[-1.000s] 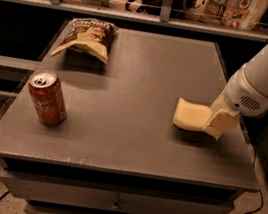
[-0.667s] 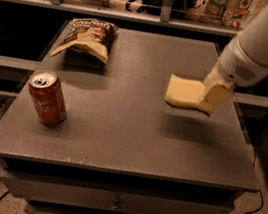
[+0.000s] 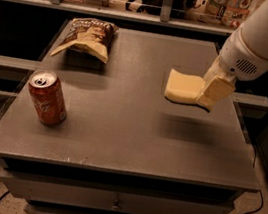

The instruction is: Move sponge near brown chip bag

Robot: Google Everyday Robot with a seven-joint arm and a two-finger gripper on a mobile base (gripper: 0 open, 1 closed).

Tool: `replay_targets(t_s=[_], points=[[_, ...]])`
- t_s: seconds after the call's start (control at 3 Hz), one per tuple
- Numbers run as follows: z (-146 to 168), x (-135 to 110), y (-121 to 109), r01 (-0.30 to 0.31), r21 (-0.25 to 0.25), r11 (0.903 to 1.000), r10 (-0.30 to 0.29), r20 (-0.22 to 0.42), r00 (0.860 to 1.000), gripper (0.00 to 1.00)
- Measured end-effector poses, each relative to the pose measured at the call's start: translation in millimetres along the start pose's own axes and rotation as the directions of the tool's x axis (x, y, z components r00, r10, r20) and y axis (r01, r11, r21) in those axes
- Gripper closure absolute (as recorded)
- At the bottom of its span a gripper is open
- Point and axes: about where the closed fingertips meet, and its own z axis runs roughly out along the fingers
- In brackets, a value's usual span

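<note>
Your gripper [image 3: 209,94], jaws closed on the sponge [image 3: 182,88], has lifted it clear of the table [image 3: 120,132] and carried it leftward, though it hangs right of centre, well apart from the brown chip bag [image 3: 86,38].

Hand [image 3: 206,94] lifted sponge [image 3: 182,88] off tabletop [image 3: 120,132], carried leftward; now airborne right-of-centre.
</note>
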Motion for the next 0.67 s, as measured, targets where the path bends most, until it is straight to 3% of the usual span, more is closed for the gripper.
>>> replay_targets(t_s=[0.33, 0.67], points=[[9, -13, -5, -0.023, 0.006, 0.9997, 0.023, 0.044, 0.999, 1.00], [27, -42, -22, -0.067, 0.024, 0.9975, 0.064, 0.106, 0.992, 1.00]])
